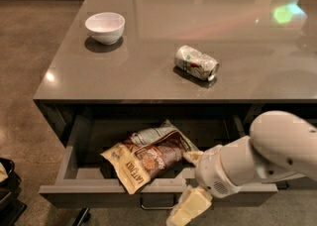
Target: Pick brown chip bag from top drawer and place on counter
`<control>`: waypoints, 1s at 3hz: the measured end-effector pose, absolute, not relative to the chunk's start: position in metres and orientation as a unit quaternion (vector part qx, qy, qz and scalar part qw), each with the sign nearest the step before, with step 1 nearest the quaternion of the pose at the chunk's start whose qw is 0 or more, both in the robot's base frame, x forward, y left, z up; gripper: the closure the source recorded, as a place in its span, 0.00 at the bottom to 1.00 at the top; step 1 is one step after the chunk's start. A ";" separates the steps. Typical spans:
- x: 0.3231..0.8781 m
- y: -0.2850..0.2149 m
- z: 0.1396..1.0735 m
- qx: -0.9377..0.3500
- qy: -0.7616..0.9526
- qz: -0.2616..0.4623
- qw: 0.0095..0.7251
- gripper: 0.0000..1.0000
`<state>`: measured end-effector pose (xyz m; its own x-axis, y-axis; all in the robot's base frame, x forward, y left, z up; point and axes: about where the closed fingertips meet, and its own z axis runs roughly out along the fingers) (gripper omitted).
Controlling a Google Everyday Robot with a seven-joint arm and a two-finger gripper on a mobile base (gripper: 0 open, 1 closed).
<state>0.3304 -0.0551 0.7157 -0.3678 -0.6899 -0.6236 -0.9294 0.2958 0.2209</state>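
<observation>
The brown chip bag (148, 158) lies crinkled in the open top drawer (99, 190), dark brown in the middle with a cream-yellow end toward the front. My gripper (189, 184) has come in from the right on a white arm. It is open at the drawer's front right. One cream finger (192, 156) reaches inside, at the bag's right edge. The other finger (188, 211) hangs outside, in front of the drawer front. It holds nothing. The counter (148, 79) spans the view above the drawer.
A crushed silver can (196, 63) lies on its side mid-counter. A white bowl (105, 27) stands at the counter's back left. The drawer's metal handle (153, 205) is at its front. A dark object (7, 185) sits on the floor at the lower left.
</observation>
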 end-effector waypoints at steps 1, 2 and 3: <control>0.354 -0.011 0.691 -0.538 0.761 0.293 0.215 0.00; 0.395 0.024 0.692 -0.561 0.746 0.269 0.239 0.00; 0.433 0.051 0.701 -0.585 0.731 0.235 0.261 0.00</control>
